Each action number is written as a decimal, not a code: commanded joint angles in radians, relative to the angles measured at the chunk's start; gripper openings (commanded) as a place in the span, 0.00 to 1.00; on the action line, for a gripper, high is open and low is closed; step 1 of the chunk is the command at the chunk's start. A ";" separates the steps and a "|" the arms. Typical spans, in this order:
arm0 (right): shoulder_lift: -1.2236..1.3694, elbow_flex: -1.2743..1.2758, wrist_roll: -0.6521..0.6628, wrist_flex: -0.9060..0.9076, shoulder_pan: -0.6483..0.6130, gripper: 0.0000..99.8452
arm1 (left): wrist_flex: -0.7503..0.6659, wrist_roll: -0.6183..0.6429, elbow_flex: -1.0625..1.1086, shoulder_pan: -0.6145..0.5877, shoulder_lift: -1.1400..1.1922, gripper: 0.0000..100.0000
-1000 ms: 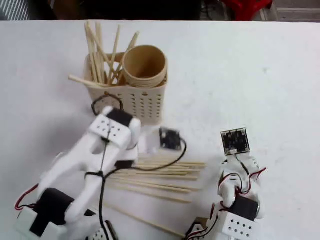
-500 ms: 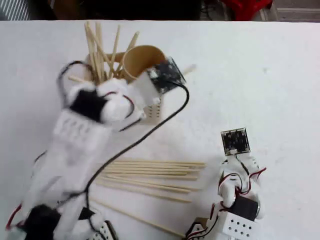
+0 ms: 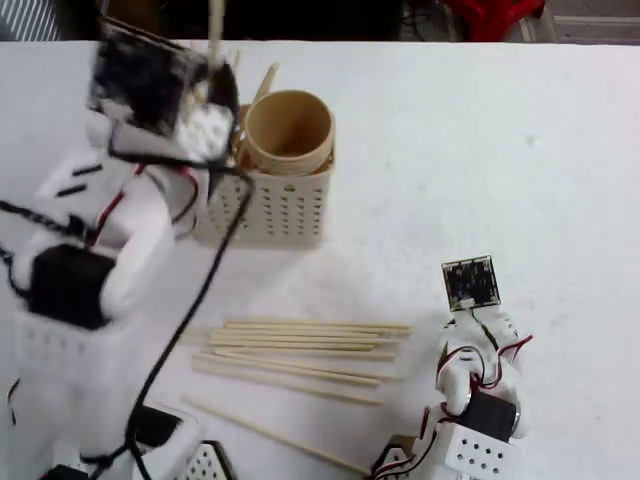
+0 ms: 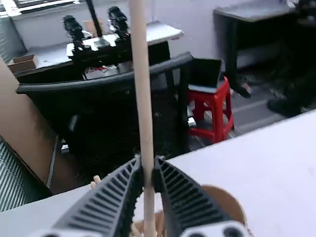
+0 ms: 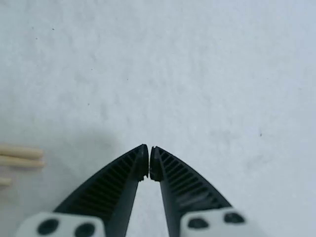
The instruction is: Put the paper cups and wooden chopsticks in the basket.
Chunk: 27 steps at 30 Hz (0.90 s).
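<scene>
**Table**: white, bearing all the items.

**Left arm**: raised over the far left part of the table, beside and partly above the basket.

**Right arm**: set low at the near edge, well apart from the basket.

**Basket**: upright and perforated. A paper cup is seated in one side. Several sticks are stood in the other side, largely hidden by the left arm.

**Loose chopsticks**: a bundle is laid flat between the basket and the arm bases, the sticks touching or nearly so. One more lies apart, nearer the bases.

**Held chopstick**: carried upright, with most of its length above the jaws.

**Left gripper**: pinched narrowly on that single stick, above the basket.

**Right gripper**: closed on nothing, over bare table.

**Risks noted:**
- With so much length above the pinch, the stick could pivot or slip.
- If released off line, it could strike the cup rim or the standing sticks and fall outside.
- The light basket could be nudged or tipped by the arm beside it.
- When the bundle is next approached, neighbouring sticks could be rolled away.
</scene>
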 commanded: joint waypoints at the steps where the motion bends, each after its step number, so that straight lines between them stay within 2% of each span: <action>1: -0.010 0.006 0.003 0.002 0.007 0.02 | -0.368 0.077 0.238 -0.087 -0.016 0.02; 4: -0.010 0.006 0.003 0.002 0.007 0.02 | -0.557 0.086 0.443 -0.137 -0.019 0.02; 7: -0.010 0.006 0.003 0.002 0.007 0.02 | -0.618 0.087 0.568 -0.154 -0.022 0.02; 13: -0.010 0.006 0.003 0.002 0.007 0.02 | -0.617 0.086 0.649 -0.159 -0.018 0.03; 18: -0.010 0.006 0.003 0.002 0.007 0.02 | -0.594 0.086 0.651 -0.153 -0.018 0.11; 22: -0.010 0.006 0.003 0.002 0.007 0.02 | -0.572 0.083 0.629 -0.153 -0.028 0.09; 27: -0.010 0.006 0.003 0.002 0.007 0.02 | -0.448 0.086 0.563 -0.142 -0.077 0.09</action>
